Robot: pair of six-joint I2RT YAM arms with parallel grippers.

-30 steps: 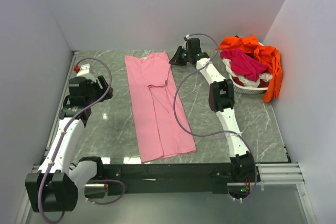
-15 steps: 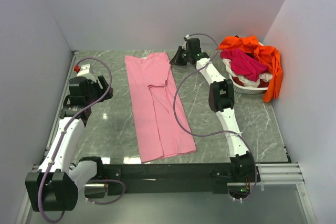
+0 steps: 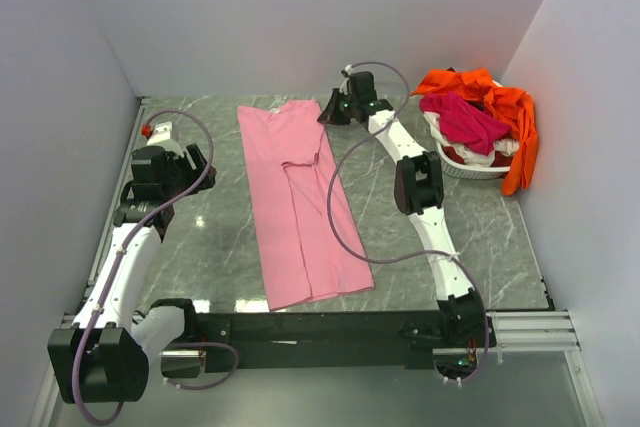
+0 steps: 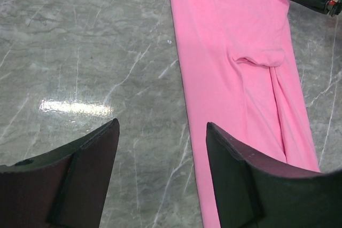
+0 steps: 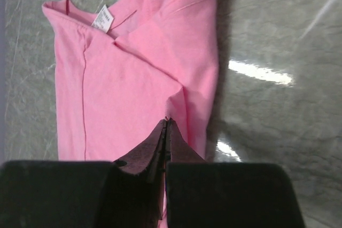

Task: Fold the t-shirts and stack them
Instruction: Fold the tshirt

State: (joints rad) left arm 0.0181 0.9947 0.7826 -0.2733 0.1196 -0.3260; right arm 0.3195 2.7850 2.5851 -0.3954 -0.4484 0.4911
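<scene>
Roughly, only the first garment is under way: the light pink soft-cloth t-shirt with a collar (image 3: pixel 300 197) lies flat in the middle of the grey marble tabletop (image 3: pixel 220 237), its sides folded in so that it makes a long narrow strip from the upper centre of the overhead frame to the lower centre; the crosswise folds, as I judge it, are not yet made, and no stack exists; the magenta cloth t-shirt (image 3: pixel 465 119) and the bright orange cloth t-shirt (image 3: pixel 515 127) sit bunched and unfolded in and over the white plastic basket (image 3: pixel 470 169) at the upper right; the right tool (image 5: pixel 166 124) is pinched closed on the strip near its upper right corner, the cloth puckering at the tips; the left tool (image 4: pixel 161 132) hangs wide apart and empty over bare marble left of the strip; bare tabletop shows on both sides of the strip; the basket sits close to the right wall, and the strip's lower end lies near the tabletop's bottom edge, so folding the collar end down along the strip looks unobstructed
</scene>
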